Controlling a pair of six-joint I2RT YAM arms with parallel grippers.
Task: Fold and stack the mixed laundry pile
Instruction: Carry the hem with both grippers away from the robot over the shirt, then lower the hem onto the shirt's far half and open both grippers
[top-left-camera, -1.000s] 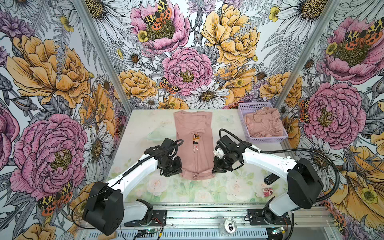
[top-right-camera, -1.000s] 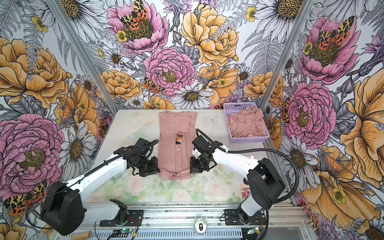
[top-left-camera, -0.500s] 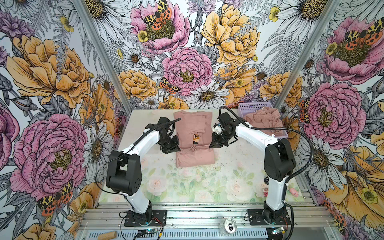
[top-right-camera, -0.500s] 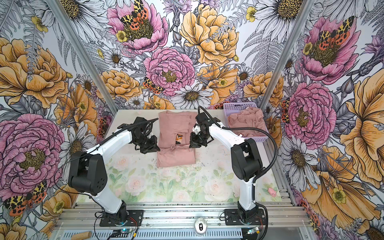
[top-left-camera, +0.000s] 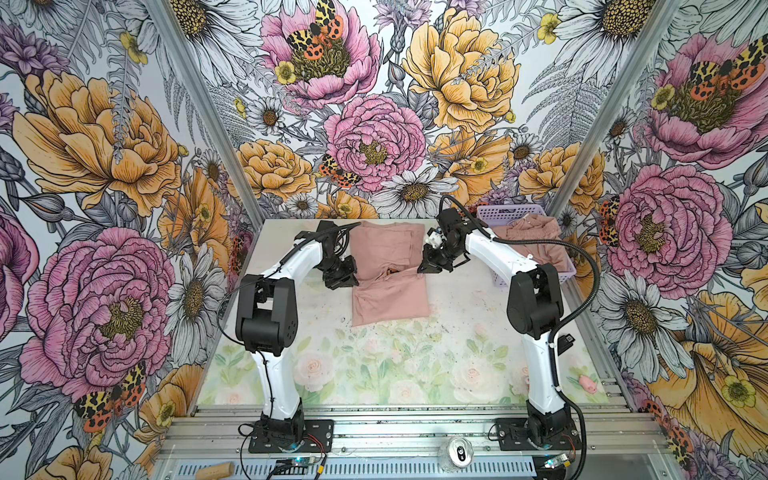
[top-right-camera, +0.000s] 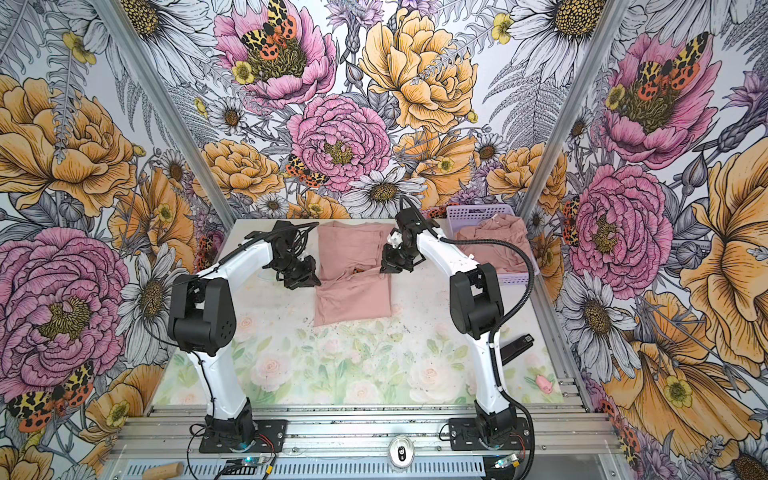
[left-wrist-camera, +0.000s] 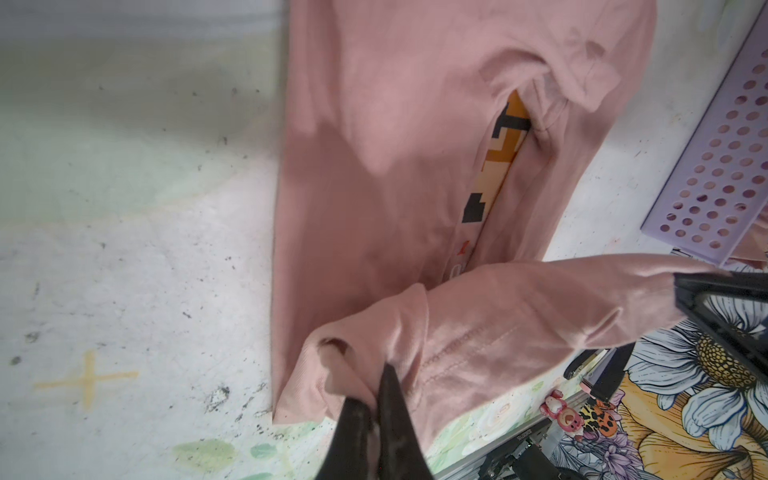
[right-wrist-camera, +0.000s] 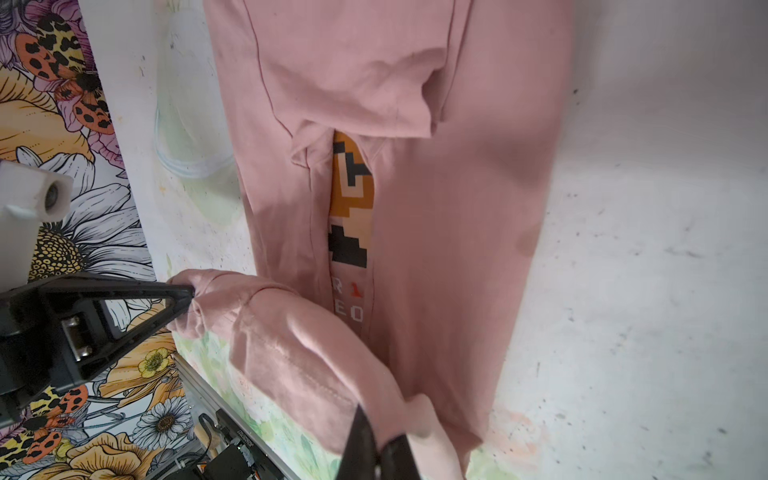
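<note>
- left arm (top-left-camera: 297, 261): elbow high, forearm stretched to far end, wrist tipped down
- left gripper (top-left-camera: 341, 277): jaws pinched tight on shirt (top-left-camera: 388, 301) edge
- right arm (top-left-camera: 498, 257): mirrored pose, same reach
- right gripper (top-left-camera: 428, 268): clamped on opposite edge, well apart from left

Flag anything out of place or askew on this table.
A small pink toy lies at the table's near right corner and a drink can stands on the front rail; neither is laundry. On the T-shirt the side folds do not meet, leaving its pixel print showing in the gap.
</note>
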